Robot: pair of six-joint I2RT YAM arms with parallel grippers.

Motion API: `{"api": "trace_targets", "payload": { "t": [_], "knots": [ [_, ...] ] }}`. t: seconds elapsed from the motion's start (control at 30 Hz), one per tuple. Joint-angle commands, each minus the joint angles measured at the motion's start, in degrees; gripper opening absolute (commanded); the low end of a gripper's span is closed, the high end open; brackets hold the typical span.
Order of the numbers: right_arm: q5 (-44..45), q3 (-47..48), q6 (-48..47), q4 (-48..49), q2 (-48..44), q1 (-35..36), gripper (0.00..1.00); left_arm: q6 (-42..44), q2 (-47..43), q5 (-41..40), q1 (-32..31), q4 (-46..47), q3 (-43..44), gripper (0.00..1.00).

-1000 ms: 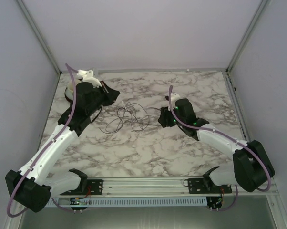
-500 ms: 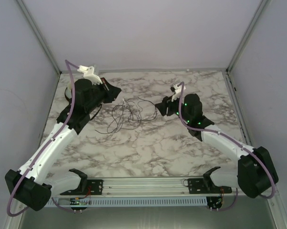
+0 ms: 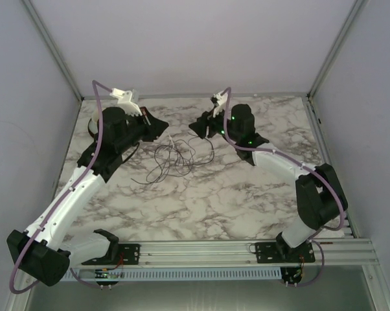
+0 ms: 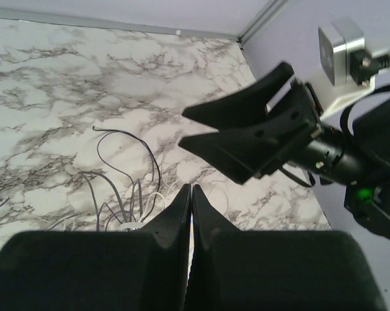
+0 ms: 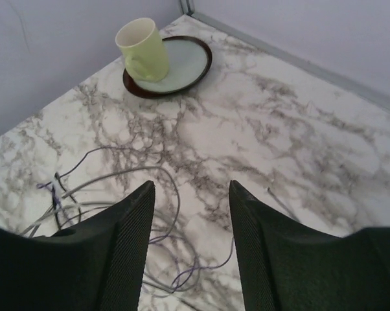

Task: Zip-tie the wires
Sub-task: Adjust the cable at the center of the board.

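"Where did the wires (image 3: 174, 157) lie in that shot?"

"Loose on the marble table (image 3: 247, 194), a thin dark tangle a little left of centre. It sat between the two arms and was not bundled. A small pale loop (image 4: 131, 226) showed among the strands. It may have been the tie, but it was too small to tell."

"And the arms?"

"Both hung over the far half of the table, tips turned toward each other just beyond the tangle. The left gripper (image 4: 190, 189) had its jaws pressed flat together. I couldn't make out whether a strand was nipped between them. The right gripper (image 5: 192, 184) stood roughly half open with nothing in it, the wires below and slightly to one side of its gap."

"So which step was this?"

"A later one, by my reading — the tie probably round the wires, still to be pulled tight. Nothing was cinched, and the loops sprawled wide."

"What did the next move ask for?"

"The open jaws had to come to the pale loop at the left gripper's tip and, if that was the tie, grip it to pull it tight. Anything that fine slips away easily. The cup (image 5: 143, 48) on its saucer (image 5: 188, 61) in the far left corner stood well apart — no obstacle."
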Motion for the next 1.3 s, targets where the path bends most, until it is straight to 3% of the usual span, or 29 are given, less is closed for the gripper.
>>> {"api": "trace_targets", "payload": {
  "t": [0.0, 0.17, 0.57, 0.77, 1.27],
  "knots": [
    [0.06, 6.26, -8.97, -5.87, 1.91, 0.76, 0.51, 1.83, 0.25, 4.8, 0.23, 0.72, 1.88, 0.0],
    [-2.3, 2.92, -14.82, 1.38, 4.38, -0.36, 0.6, 2.89, 0.56, 5.26, 0.23, -0.51, 2.87, 0.0],
    [-19.3, 6.06, -24.17, 1.68, 11.91, -0.54, 0.64, 2.94, 1.14, 9.02, 0.27, -0.62, 3.79, 0.0],
    [-25.84, 1.15, -23.72, 10.68, 11.49, 0.15, 0.73, 2.74, 1.57, 10.3, 0.29, -0.17, 4.05, 0.0],
    [-33.82, 3.6, -19.49, 22.71, 16.53, 2.81, 0.67, 2.67, 2.27, 13.74, 0.26, 1.46, 3.92, 0.0]
  ]
}}
